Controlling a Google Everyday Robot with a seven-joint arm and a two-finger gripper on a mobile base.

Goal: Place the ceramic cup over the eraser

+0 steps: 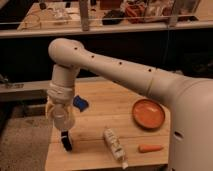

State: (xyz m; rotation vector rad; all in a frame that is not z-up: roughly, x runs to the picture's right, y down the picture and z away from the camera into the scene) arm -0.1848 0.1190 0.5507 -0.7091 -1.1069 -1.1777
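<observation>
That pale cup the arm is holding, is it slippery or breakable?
Probably slippery: the ceramic cup looks smooth and rounded in the gripper, which hangs just above the eraser. Likely rigid, and might chip if dropped on the wooden table.
</observation>
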